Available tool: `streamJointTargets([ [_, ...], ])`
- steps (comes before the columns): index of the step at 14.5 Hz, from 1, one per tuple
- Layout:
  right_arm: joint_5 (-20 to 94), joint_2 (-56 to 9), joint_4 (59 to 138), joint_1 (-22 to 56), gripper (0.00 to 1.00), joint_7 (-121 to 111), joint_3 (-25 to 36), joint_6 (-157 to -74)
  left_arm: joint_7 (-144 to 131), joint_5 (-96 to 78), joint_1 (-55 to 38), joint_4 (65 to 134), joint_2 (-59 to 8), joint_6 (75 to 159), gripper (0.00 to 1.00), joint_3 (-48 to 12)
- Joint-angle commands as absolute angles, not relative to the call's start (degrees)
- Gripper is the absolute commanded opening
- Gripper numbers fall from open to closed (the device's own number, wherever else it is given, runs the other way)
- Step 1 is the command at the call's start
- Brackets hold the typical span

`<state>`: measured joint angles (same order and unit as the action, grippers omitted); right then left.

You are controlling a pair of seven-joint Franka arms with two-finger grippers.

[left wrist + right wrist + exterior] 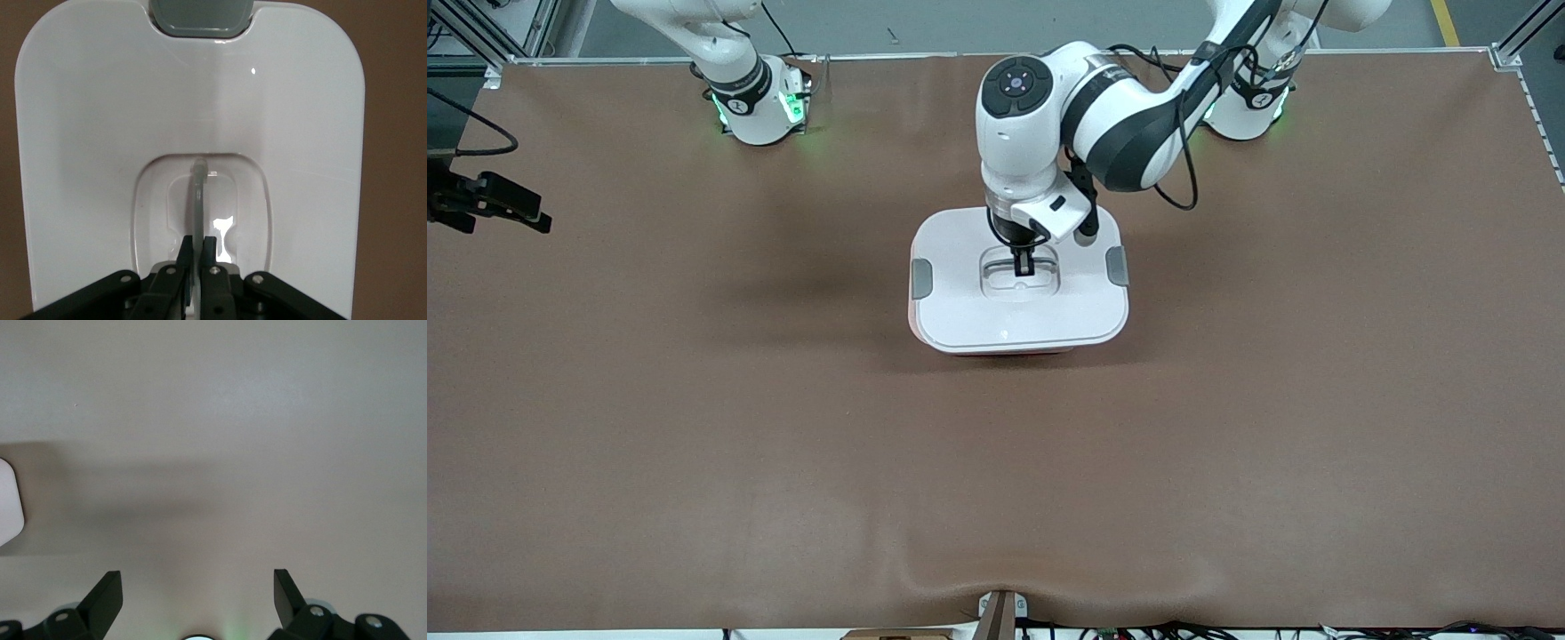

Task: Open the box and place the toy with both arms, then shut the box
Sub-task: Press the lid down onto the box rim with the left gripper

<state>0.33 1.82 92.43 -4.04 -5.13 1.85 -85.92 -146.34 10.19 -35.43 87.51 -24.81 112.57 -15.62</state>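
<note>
With the left gripper (197,250) fingers pinched narrow on the handle (197,193) of the box (1018,302) lid, the thin bar could slip out, while the right gripper (197,590) waits, fingers wide, over bare surface (694,400).

**Box top occupied, table open around it**

The left gripper (1021,265) sits in the recessed handle of the lid (969,302), fingers clamped on it, blocking access from above. The box (1017,345) is the only obstacle on the mat (694,427). The right gripper (197,587) waits with fingers spread, above bare mat at the right arm's end.
</note>
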Motion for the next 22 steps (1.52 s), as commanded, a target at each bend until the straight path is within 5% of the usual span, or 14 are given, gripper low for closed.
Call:
streamJointTargets([
  [1, 1.67, 2.46, 91.76, -4.66, 1.00, -4.05, 0.88, -85.17, -148.09, 11.69, -36.12, 86.39, -25.66, 113.73, 0.00, -15.47],
  [22, 3.52, 2.20, 91.23, -3.34, 1.00, -8.26, 0.79, -85.34, -150.29, 14.15, -38.23, 92.99, -25.58, 118.12, 0.00, -15.56],
])
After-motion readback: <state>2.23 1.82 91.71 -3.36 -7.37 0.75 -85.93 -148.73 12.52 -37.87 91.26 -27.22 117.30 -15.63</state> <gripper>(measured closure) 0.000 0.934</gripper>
